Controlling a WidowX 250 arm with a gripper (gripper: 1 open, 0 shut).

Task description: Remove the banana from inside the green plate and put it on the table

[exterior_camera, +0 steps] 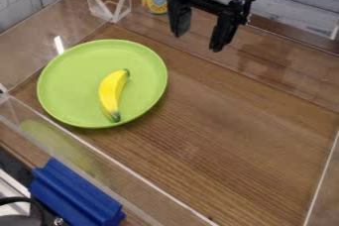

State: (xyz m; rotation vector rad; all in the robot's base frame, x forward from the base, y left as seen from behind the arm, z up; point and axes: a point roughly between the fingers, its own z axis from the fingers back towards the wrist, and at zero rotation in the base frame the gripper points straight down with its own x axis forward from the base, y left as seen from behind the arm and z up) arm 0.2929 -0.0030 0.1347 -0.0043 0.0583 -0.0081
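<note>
Banana (114, 94) lies in plate (102, 82), slightly right of centre. End effector (200, 30) wide, empty, well apart above worktop (239, 121). Risk: fingers skid on glossy plate, roll banana, miss grasp.

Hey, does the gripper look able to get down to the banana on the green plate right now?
Probably yes. The banana lies alone and uncovered in the green plate, with nothing over or beside it. The gripper hangs open, up and to the right of the plate, and only bare table lies between them.

Black tool (200, 24) (two long, matte fingers).
</note>
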